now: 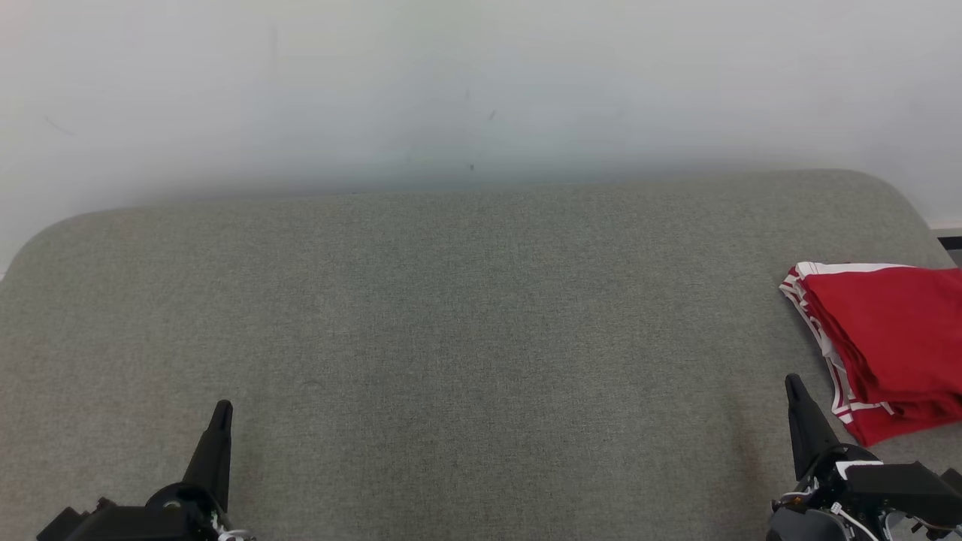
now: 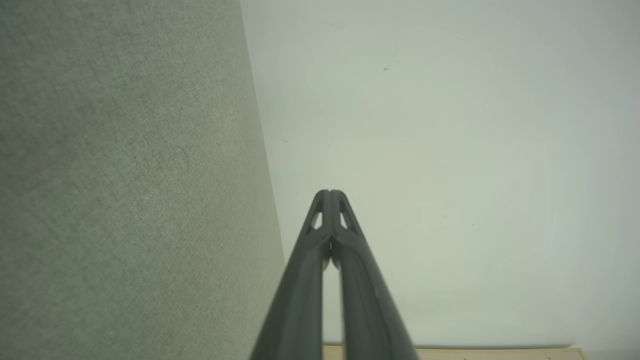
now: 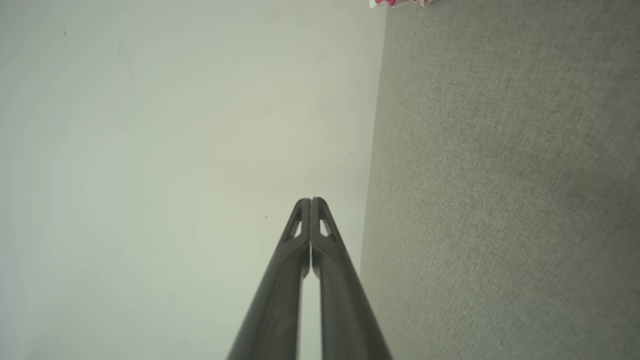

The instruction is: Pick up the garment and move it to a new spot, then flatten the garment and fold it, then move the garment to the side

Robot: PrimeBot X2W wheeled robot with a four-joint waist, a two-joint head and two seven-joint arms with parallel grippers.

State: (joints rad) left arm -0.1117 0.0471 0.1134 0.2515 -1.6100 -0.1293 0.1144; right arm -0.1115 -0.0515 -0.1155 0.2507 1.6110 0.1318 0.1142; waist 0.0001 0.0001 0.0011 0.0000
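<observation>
The red garment (image 1: 894, 338) with white stripes lies folded at the right side of the grey tabletop (image 1: 451, 315), near its edge. The right pincer (image 1: 794, 385) is held above the tabletop, just beside the garment but not touching it. The left pincer (image 1: 222, 412) is well apart, at the lower left. In both wrist views the fingers are pressed together and hold nothing. Behind stands a white wall (image 1: 481, 90).

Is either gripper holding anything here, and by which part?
Nothing is held: the left gripper and right gripper are shut empty; the folded red garment lies apart.
</observation>
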